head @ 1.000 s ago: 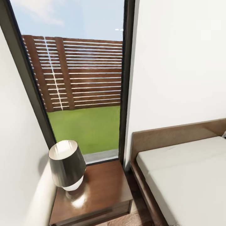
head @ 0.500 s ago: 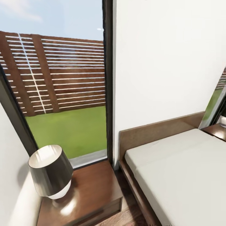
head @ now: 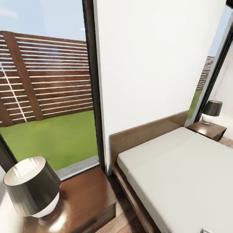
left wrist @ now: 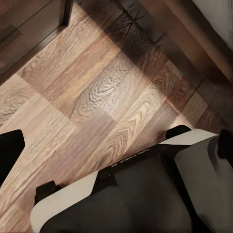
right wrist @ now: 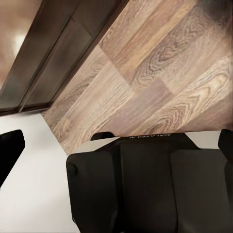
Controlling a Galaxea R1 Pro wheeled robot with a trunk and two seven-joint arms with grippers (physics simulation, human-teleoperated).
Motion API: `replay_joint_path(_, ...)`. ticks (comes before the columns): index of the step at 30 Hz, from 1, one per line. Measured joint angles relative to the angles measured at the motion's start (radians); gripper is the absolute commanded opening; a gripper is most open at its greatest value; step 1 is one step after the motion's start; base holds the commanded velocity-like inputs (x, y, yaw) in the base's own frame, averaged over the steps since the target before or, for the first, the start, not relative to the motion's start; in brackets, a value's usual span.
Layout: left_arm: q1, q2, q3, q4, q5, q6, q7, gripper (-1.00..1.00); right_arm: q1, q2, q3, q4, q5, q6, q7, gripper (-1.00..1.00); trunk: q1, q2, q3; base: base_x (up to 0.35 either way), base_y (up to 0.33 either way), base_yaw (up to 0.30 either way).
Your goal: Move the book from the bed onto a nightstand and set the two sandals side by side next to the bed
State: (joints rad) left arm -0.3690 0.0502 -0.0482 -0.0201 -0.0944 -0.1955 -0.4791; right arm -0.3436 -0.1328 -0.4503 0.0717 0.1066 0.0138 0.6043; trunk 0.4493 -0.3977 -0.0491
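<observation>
Bed [head: 181,168] mattress bare where visible; small object at its bottom edge, too cropped to call the book. Near nightstand [head: 82,197] carries only a lamp [head: 30,186]. Sandals unseen. Nothing placed as far as visible. Jaws: open and empty, both arms.

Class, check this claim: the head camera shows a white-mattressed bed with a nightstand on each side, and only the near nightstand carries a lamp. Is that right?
Not quite. In the head view both nightstands carry a lamp: the near nightstand has a dark-shaded lamp, and the far nightstand beyond the bed holds a lamp too. The rest stands.
</observation>
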Motion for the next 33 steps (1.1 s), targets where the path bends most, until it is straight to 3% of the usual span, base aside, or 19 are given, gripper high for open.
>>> replay_joint_path(33, 0.000, 0.000, 0.000, 0.000, 0.000, 0.000, 0.000, 1.00, 0.000, 0.000, 0.000, 0.000, 0.001, 0.000, 0.000, 1.00, 0.000, 0.000, 0.000, 0.000, 0.000, -0.300)
